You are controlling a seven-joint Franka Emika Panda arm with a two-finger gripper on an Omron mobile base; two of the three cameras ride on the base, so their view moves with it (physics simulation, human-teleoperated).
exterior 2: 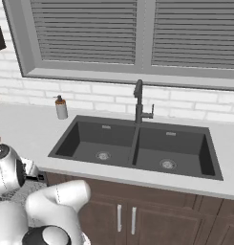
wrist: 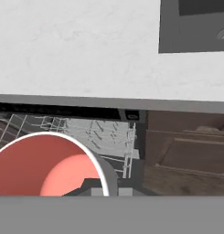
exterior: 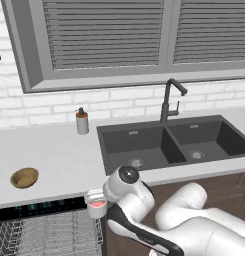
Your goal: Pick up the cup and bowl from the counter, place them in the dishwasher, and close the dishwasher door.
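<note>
the tool [exterior: 95,202] grips the cup [exterior: 97,205] by its rim, holding it upright just past the near edge of the worktop [exterior: 54,155], above the racks [exterior: 49,232] of the open dishwasher [exterior: 39,206]. the bowl [exterior: 24,177] sits on the worktop to the left, well apart from the sink [exterior: 169,142].

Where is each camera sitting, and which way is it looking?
Left base view: behind-left, looking down at counter, bowl, sink; arm holds cup.
Right base view: behind-right, facing sink, soap dispenser; arm lower left.
Hand view: on hand, above cup and dishwasher.
Both base views share sink and soap dispenser.
</note>
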